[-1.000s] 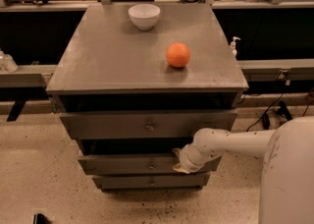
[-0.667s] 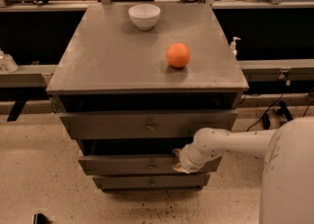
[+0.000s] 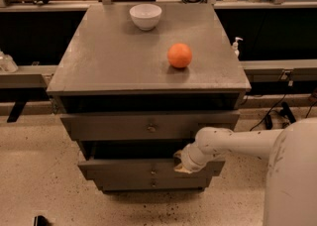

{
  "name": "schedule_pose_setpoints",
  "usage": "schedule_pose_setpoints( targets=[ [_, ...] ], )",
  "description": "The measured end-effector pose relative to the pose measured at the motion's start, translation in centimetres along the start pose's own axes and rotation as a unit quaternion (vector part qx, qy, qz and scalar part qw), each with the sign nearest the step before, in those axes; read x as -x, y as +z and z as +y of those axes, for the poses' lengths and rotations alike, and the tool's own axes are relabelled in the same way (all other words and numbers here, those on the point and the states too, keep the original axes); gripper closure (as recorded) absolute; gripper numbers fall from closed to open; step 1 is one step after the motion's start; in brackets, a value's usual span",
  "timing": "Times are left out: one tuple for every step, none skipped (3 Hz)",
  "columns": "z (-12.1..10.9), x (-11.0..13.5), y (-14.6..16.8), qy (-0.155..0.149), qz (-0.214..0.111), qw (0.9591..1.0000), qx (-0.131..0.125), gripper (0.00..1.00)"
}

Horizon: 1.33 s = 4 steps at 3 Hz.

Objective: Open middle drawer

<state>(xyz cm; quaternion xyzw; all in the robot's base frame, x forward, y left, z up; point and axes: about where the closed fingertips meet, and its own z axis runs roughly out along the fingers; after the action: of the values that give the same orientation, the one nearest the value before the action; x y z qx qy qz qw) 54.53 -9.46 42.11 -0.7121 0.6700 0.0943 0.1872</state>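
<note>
The grey cabinet (image 3: 148, 66) has three drawers. The top drawer (image 3: 124, 127) has a taller front with a small knob. The middle drawer (image 3: 124, 168) sits below it, pulled out a little, with a dark gap above its front and a small central knob (image 3: 153, 172). The lowest drawer (image 3: 129, 184) is under it. My white arm reaches in from the right. The gripper (image 3: 182, 163) is at the right part of the middle drawer's front, at its top edge.
A white bowl (image 3: 145, 16) and an orange ball (image 3: 179, 55) rest on the cabinet top. A small white bottle (image 3: 236, 46) stands at the right behind the cabinet. Cables lie on the speckled floor at right. My white body fills the lower right corner.
</note>
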Motion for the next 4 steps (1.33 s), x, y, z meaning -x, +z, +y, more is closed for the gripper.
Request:
schedule_pose_setpoints(
  targets=[
    [-0.1, 0.2, -0.4, 0.0, 0.0, 1.0, 0.0, 0.15],
    [-0.1, 0.2, -0.4, 0.0, 0.0, 1.0, 0.0, 0.0],
    [0.0, 0.2, -0.4, 0.0, -0.003, 1.0, 0.002, 0.02],
    [1.0, 0.1, -0.3, 0.006, -0.035, 0.9991, 0.021, 0.25]
  ],
)
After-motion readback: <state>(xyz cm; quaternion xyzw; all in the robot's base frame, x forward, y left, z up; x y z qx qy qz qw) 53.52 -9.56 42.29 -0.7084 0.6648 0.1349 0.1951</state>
